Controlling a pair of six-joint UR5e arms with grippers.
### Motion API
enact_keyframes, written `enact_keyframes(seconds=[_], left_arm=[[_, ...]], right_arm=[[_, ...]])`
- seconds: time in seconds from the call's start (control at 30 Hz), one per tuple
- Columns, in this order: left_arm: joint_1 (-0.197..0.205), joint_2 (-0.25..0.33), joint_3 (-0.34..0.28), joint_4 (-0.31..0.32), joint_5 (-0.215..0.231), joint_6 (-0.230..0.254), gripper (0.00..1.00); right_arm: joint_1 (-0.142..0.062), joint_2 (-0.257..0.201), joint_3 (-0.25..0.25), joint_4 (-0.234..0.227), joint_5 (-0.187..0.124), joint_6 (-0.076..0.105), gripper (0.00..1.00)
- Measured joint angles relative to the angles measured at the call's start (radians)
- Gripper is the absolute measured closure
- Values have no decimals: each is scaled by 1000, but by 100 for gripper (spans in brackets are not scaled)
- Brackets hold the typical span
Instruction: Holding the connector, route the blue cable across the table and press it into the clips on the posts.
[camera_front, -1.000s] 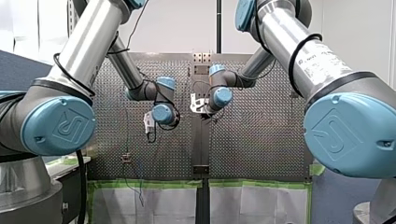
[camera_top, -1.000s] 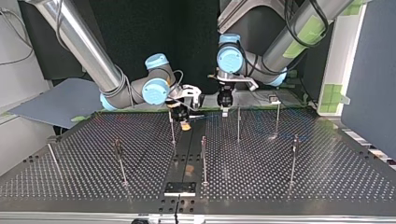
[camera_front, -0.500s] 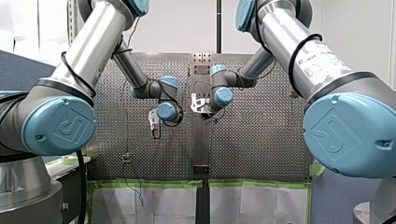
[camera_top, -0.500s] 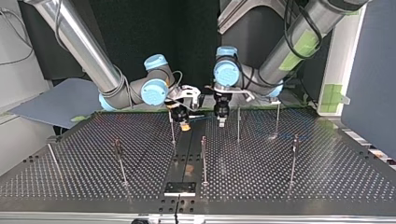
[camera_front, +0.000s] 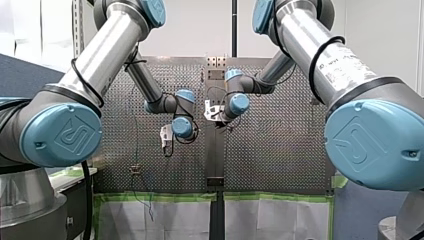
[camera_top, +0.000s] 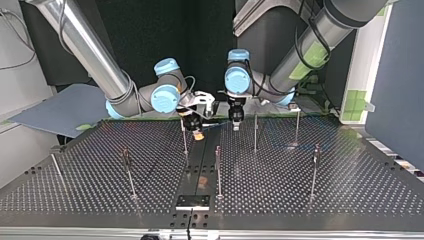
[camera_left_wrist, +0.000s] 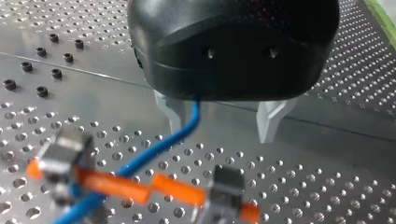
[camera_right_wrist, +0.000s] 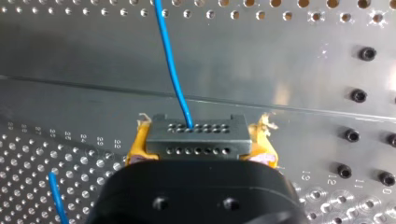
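My right gripper (camera_right_wrist: 198, 136) is shut on the grey connector (camera_right_wrist: 196, 143), which sits between its yellow pads (camera_right_wrist: 138, 145). The blue cable (camera_right_wrist: 170, 65) leaves the connector's face and runs ahead over the plate. My left gripper (camera_left_wrist: 219, 135) is open, and the blue cable (camera_left_wrist: 159, 147) runs down along the inside of one metal finger (camera_left_wrist: 171, 112). In the top view my left gripper (camera_top: 235, 123) hangs just right of my right gripper (camera_top: 196, 129), with both low over the table's far middle. In the front view they are my left gripper (camera_front: 166, 140) and my right gripper (camera_front: 212, 111).
Several thin posts stand on the perforated table (camera_top: 300, 200), the nearest being post (camera_top: 185, 142), post (camera_top: 255, 132) and post (camera_top: 217, 170). A blurred orange and grey piece (camera_left_wrist: 140, 186) lies close in front of my left gripper. Green tape (camera_front: 150, 196) edges the far side.
My left arm has swung toward the table's middle, to the left in the top view, bringing its gripper beside the right one. My right arm and the connector have stayed put.
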Motion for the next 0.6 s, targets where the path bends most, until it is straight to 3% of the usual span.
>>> enact_keyframes(seconds=[0.03,0.07,0.1,0.17,0.6], left_arm=[[-2,0,0,-1,-1,0,57],[-3,0,0,-1,-1,0,80],[-5,0,0,-1,-1,0,80],[-8,0,0,-1,-2,-1,100],[-12,18,0,-12,-19,-19,100]], right_arm=[[0,0,0,0,0,0,100],[0,0,0,0,0,0,100],[0,0,0,0,0,0,100],[0,0,0,0,0,0,100],[0,-1,0,1,-1,-1,100]])
